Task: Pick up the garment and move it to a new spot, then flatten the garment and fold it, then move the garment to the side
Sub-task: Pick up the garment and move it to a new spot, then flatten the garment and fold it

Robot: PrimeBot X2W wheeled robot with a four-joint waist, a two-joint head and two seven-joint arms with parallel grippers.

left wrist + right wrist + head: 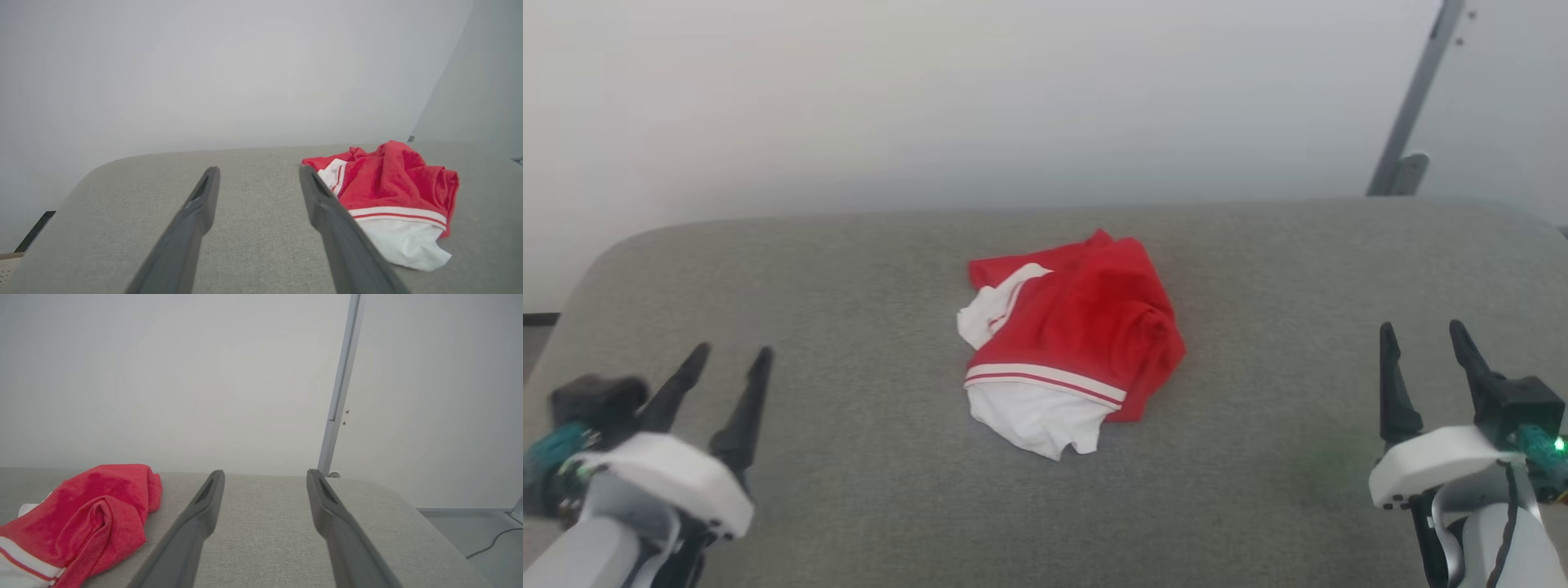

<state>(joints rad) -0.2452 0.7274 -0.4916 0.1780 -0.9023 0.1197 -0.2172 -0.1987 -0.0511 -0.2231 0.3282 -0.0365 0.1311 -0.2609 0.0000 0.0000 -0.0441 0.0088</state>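
Left gripper at eight o'clock and right gripper at four o'clock are hovering over the grey cushion, both with jaws spread wide and gripping nothing. The garment is lying crumpled at the centre, well apart from both.

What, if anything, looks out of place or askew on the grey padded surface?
Only the garment: it lies bunched in a heap mid-surface, neither flat nor folded, one white end panel sticking out toward the robot. The left gripper and right gripper stand open, apart from it. Nothing looks spilled or damaged.
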